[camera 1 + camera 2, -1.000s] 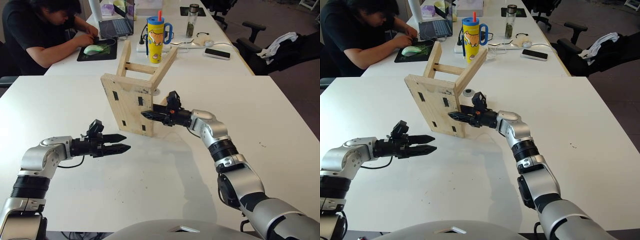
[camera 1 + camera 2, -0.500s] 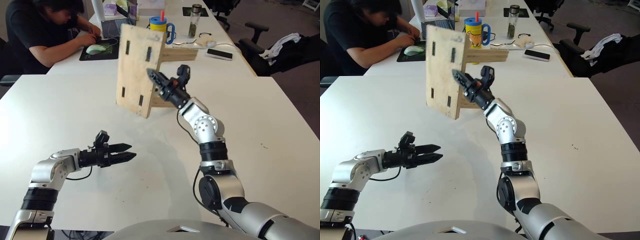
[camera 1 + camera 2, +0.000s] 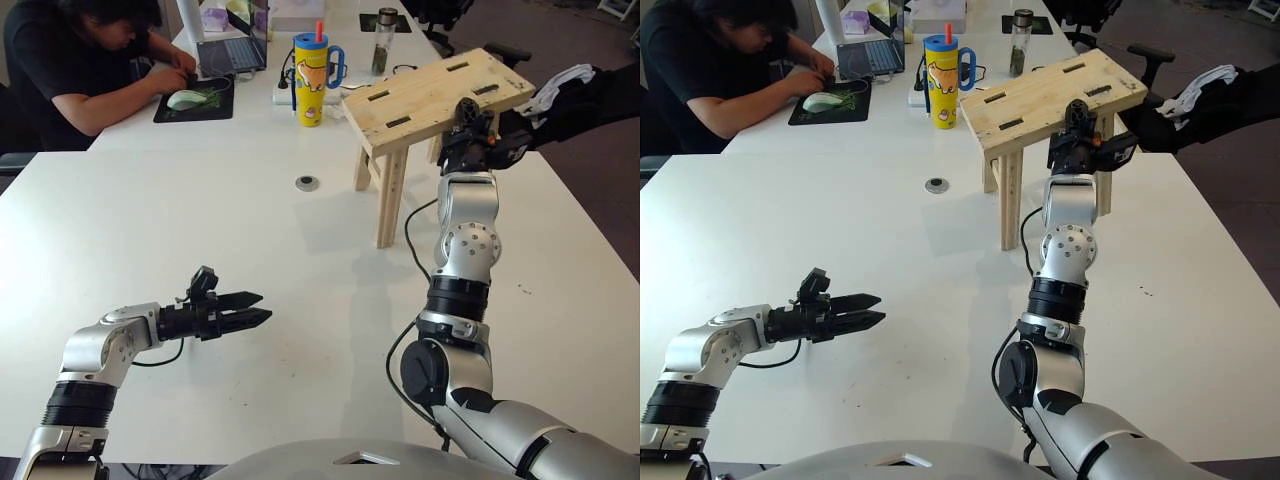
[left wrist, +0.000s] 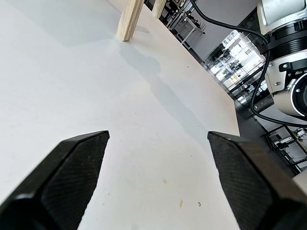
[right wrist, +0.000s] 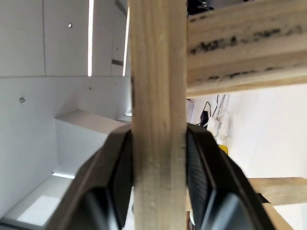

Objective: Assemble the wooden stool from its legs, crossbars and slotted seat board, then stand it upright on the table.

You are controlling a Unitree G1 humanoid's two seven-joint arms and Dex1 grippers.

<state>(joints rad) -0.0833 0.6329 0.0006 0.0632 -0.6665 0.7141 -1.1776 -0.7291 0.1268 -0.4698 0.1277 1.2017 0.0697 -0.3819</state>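
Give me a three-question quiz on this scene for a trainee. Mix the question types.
1. True or false: the stool has its seat board on top and its legs pointing down.
2. How is the right gripper? A) shut on a wooden part of the stool B) open beside the stool C) shut on nothing
3. Fill in: the left gripper, low over the table, is ____ and holds nothing.
Key: 1 true; 2 A; 3 open.

The left arm point(image 3: 100, 345) and right arm point(image 3: 467, 240) are rounded silver shells with ribbed black rings and black cables point(image 3: 410, 235). The left gripper point(image 3: 264, 306) is black and tapered.
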